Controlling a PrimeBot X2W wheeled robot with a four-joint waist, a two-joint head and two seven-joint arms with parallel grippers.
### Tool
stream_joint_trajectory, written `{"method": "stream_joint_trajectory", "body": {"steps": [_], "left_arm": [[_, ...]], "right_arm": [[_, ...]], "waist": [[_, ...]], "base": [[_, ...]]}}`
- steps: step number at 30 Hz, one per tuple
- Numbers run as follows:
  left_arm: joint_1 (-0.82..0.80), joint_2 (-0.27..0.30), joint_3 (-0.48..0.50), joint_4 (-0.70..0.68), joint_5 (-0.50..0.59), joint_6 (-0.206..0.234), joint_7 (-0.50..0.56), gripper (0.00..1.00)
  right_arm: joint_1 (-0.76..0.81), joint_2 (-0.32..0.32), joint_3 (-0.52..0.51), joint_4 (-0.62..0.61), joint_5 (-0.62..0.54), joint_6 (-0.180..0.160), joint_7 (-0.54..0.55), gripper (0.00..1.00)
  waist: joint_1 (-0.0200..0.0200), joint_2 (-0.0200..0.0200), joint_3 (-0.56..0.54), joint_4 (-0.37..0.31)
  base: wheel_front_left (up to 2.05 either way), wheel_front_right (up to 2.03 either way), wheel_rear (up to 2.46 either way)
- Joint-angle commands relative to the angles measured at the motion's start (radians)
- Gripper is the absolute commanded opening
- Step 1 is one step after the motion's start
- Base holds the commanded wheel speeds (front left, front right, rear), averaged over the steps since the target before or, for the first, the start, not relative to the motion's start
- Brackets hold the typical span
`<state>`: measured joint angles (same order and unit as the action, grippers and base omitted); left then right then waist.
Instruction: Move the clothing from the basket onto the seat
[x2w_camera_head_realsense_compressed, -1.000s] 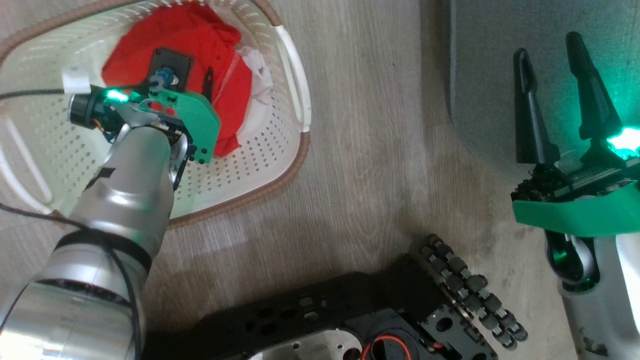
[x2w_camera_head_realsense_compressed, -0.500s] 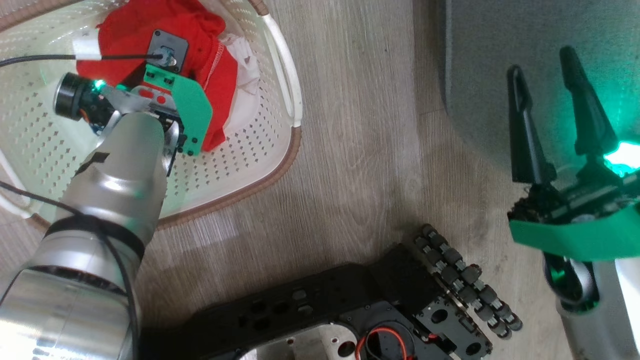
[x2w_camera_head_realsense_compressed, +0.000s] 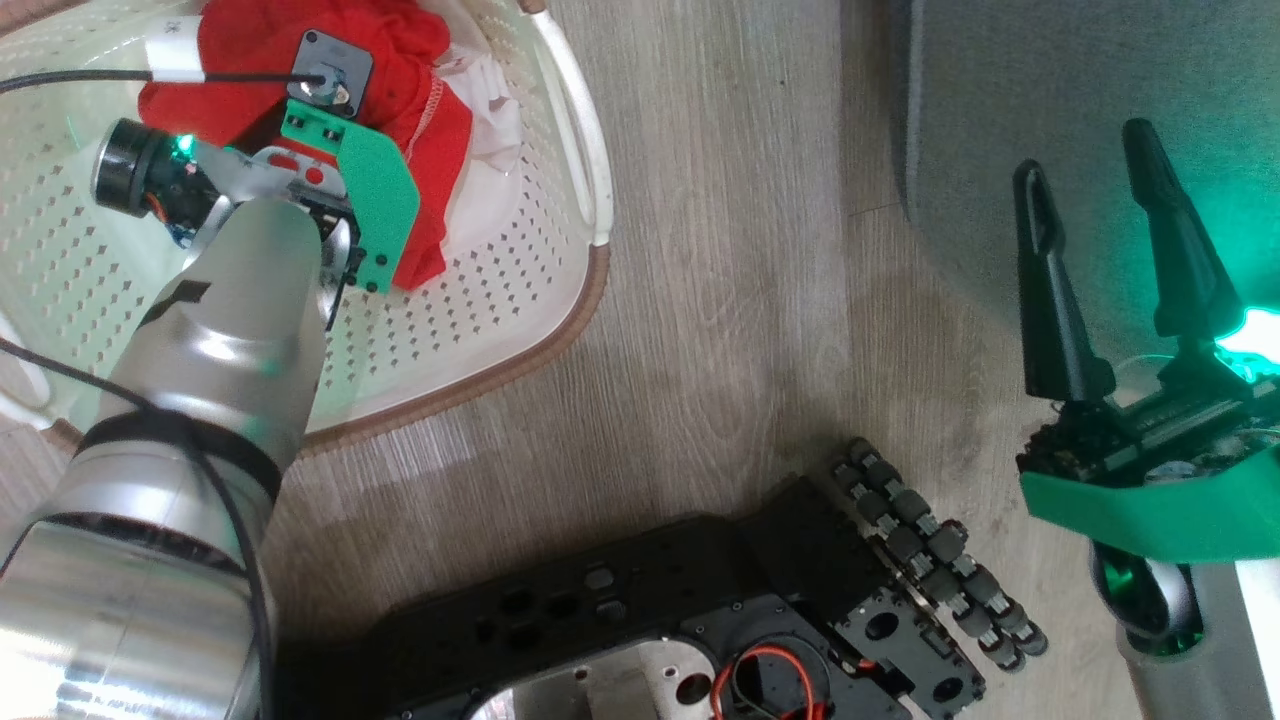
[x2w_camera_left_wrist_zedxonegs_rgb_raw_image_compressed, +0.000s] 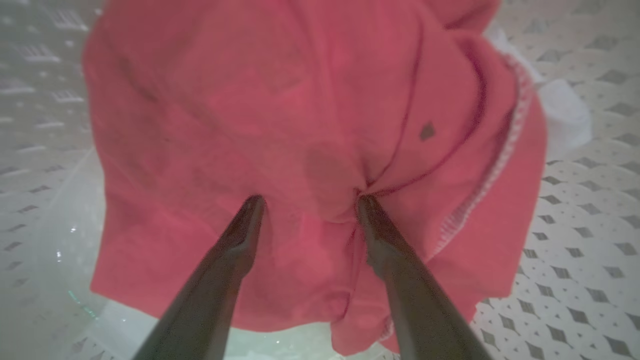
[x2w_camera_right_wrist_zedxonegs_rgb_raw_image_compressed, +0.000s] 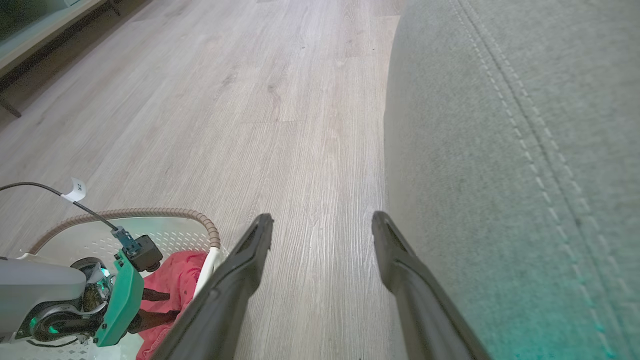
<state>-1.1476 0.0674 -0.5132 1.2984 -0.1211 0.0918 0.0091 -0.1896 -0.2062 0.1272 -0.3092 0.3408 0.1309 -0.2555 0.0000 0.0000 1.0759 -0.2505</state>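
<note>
Rollers (x2w_camera_head_realsense_compressed: 930, 560) on our dark base (x2w_camera_head_realsense_compressed: 600, 620) sit nearest us, on the pale wood floor (x2w_camera_head_realsense_compressed: 720, 300). Beyond them, at our left, we reach down into the basket (x2w_camera_head_realsense_compressed: 560, 290), where the clothing (x2w_camera_left_wrist_zedxonegs_rgb_raw_image_compressed: 300, 100) lies heaped (red, with a white hem at one edge). Our left gripper (x2w_camera_left_wrist_zedxonegs_rgb_raw_image_compressed: 308, 200) stands spread, both tips pressed into the cloth, a fold bulging between them unpinched. At our right, the right gripper (x2w_camera_right_wrist_zedxonegs_rgb_raw_image_compressed: 322, 216) hangs spread and empty above the floor, just beside the rounded edge of the grey-green seat (x2w_camera_right_wrist_zedxonegs_rgb_raw_image_compressed: 500, 150)
</note>
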Motion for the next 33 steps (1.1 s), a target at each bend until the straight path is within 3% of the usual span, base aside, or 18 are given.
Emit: {"method": "stream_joint_trajectory", "body": {"steps": [1, 2, 17, 29, 33], "left_arm": [[0.021, 0.016, 0.013, -0.008, -0.014, -0.024, 0.004, 0.09], [0.02, 0.014, 0.013, -0.008, -0.018, -0.031, -0.004, 0.0], [0.052, 0.018, 0.023, -0.008, -0.063, -0.031, -0.047, 0.0], [0.117, 0.044, 0.079, -0.008, -0.14, -0.008, -0.183, 0.0], [0.154, 0.031, 0.084, -0.008, -0.156, -0.009, -0.236, 0.0]], "right_arm": [[0.062, -0.014, 0.019, -0.031, -0.012, 0.0, -0.006, 1.0], [0.062, -0.013, 0.021, -0.033, -0.016, 0.0, -0.006, 1.0], [-0.004, -0.004, 0.033, 0.008, -0.057, 0.0, -0.006, 1.0], [-0.121, 0.025, 0.046, 0.081, -0.05, 0.0, -0.006, 1.0], [-0.126, 0.022, 0.038, 0.112, -0.053, 0.0, -0.006, 1.0]], "waist": [[0.0, 0.0, 0.002, 0.003], [0.0, 0.0, 0.002, 0.005], [0.0, 0.0, -0.047, -0.002], [0.0, 0.0, -0.18, -0.029], [0.0, 0.0, -0.267, -0.005]], "base": [[0.0, 0.0, 0.0], [0.0, 0.0, 0.0], [0.0, 0.0, 0.0], [0.0, 0.0, 0.0], [0.0, 0.0, 0.0]]}}
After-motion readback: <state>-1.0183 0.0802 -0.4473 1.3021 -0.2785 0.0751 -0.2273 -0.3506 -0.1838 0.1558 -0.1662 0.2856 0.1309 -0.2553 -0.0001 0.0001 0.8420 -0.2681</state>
